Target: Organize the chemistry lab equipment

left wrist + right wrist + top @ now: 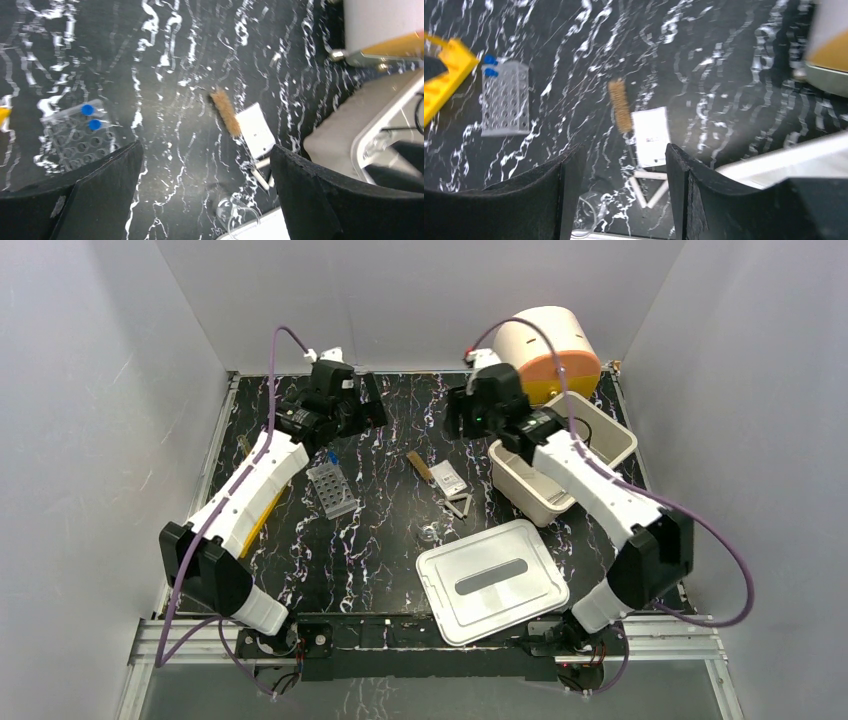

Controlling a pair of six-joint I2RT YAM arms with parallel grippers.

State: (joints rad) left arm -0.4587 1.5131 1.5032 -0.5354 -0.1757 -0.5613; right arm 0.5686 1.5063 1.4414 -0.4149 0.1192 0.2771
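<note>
Tube rack (332, 489), white triangle (459, 504) near bin (525, 496) and lid (490, 580), brush (417, 464) perhaps

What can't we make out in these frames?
- Bin contents: top view, right arm crosses it; left wrist view, cut by the edge.
- Yellow item: right wrist view, cut at the left edge; top view, mostly under left arm.
- Small clear item: too small in top view; blurred near the bottom edge in wrist views.
</note>
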